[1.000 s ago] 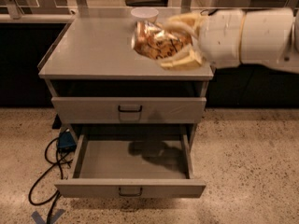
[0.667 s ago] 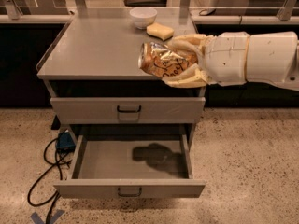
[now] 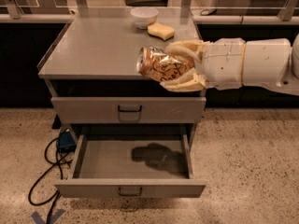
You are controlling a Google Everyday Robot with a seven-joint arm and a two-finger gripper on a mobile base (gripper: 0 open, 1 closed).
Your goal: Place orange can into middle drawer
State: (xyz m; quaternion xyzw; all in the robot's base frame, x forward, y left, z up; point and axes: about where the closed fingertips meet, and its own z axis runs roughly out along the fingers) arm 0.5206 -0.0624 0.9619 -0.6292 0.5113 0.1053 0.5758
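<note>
My gripper reaches in from the right on a white arm and is shut on the orange can, a dented shiny gold-orange can held on its side. The can hangs in the air at the front edge of the cabinet top, above the middle drawer. That gray drawer is pulled out and open, and the can and gripper cast a shadow on its floor. The drawer front above it is shut.
A white bowl and a pale yellow sponge sit at the back of the gray cabinet top. A blue box with black cables lies on the speckled floor left of the cabinet.
My gripper has carried the can a little way down, at the front edge of the cabinet top. Its shadow in the open drawer has barely changed.
</note>
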